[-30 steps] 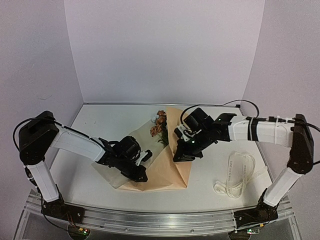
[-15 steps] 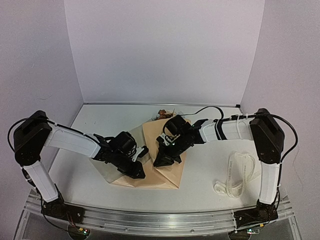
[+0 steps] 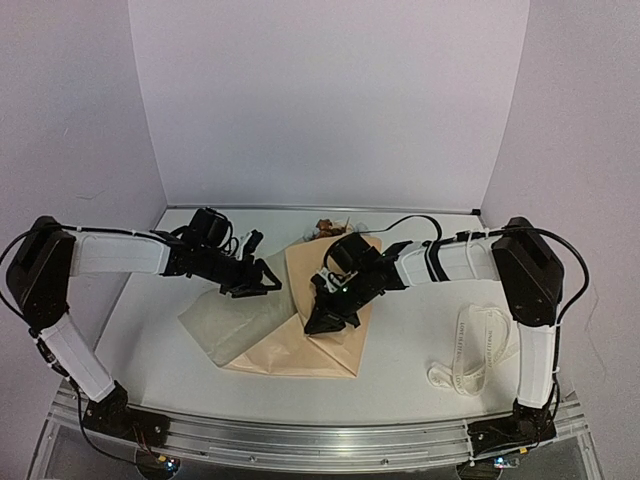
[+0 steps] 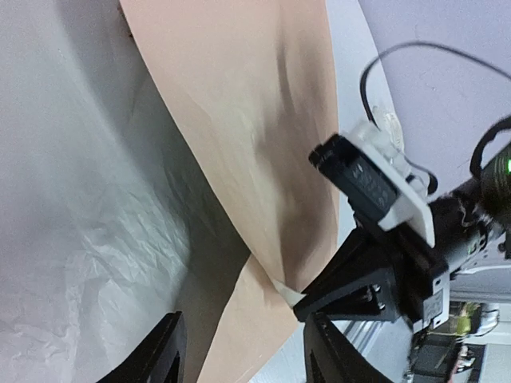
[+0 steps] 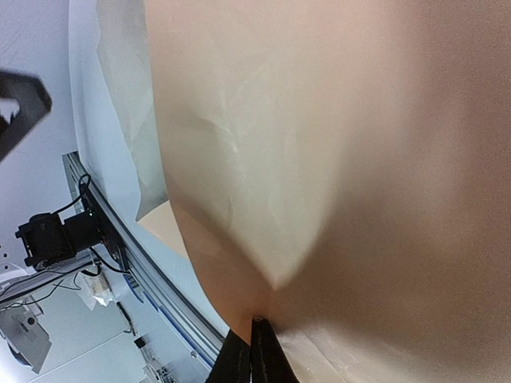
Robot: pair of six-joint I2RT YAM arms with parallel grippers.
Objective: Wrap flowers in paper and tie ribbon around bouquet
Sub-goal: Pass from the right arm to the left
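Observation:
The peach-tan paper (image 3: 338,345) lies folded over the flowers (image 3: 327,227), of which only a few brown blooms peek out at the far end. My right gripper (image 3: 319,322) is shut on the paper's folded-over edge and holds it down; in the right wrist view its fingertips (image 5: 254,329) pinch the fold of the paper (image 5: 335,159). My left gripper (image 3: 262,281) hovers open to the left of the fold, with nothing between its fingers (image 4: 166,351). The paper (image 4: 239,120) lies beyond it. The cream ribbon (image 3: 478,348) lies loose at the right.
A pale grey-white sheet (image 3: 215,322) sticks out from under the peach paper on the left, also seen crinkled as a pale sheet (image 4: 72,207) in the left wrist view. The metal rail (image 3: 320,445) runs along the near edge. Walls enclose three sides.
My left gripper opened, let go of the paper and drew back to the far left. My right gripper carried the paper's edge leftward over the flowers and now holds still.

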